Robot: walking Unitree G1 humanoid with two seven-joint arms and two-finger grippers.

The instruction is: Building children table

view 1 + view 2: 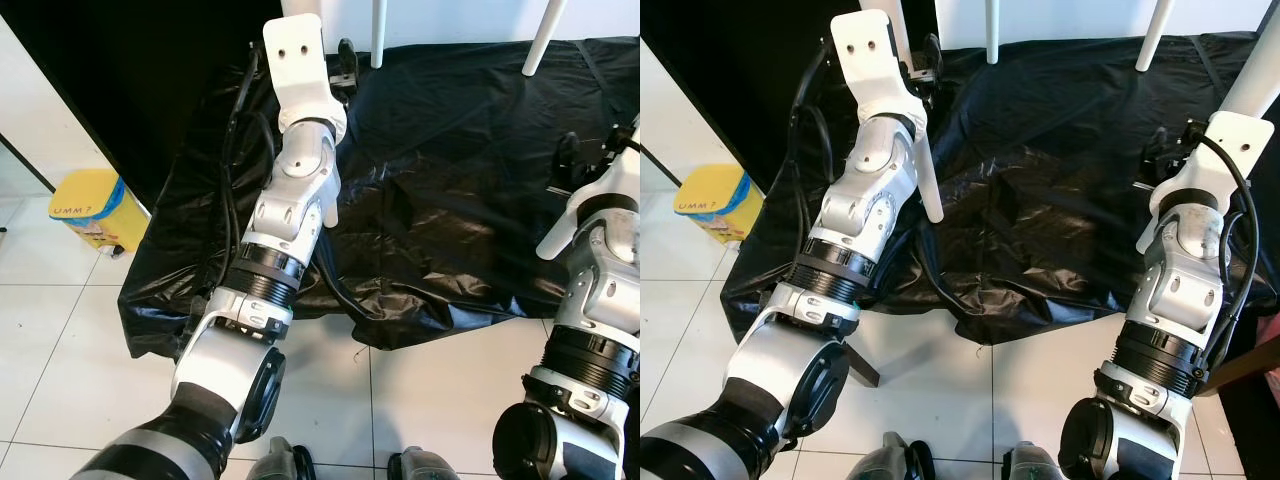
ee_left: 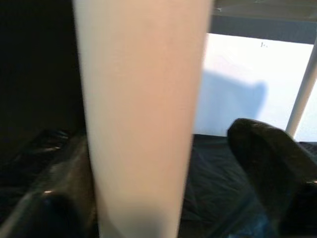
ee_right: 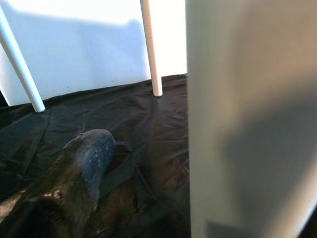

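The left end effector (image 2: 163,198) straddles a white table leg (image 2: 141,114), which stands between its fingers (image 2: 270,158); whether it is clenched I cannot tell; the right end effector (image 1: 1175,150) has another white leg (image 3: 247,119) just beside its finger (image 3: 81,163), grip unclear; black sheet (image 1: 450,200) lies beneath both.

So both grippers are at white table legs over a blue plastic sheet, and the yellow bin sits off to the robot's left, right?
Not blue: the crumpled plastic sheet is black, as the left eye view shows. The rest holds: white table legs fill both wrist views, yellow bin on the left.
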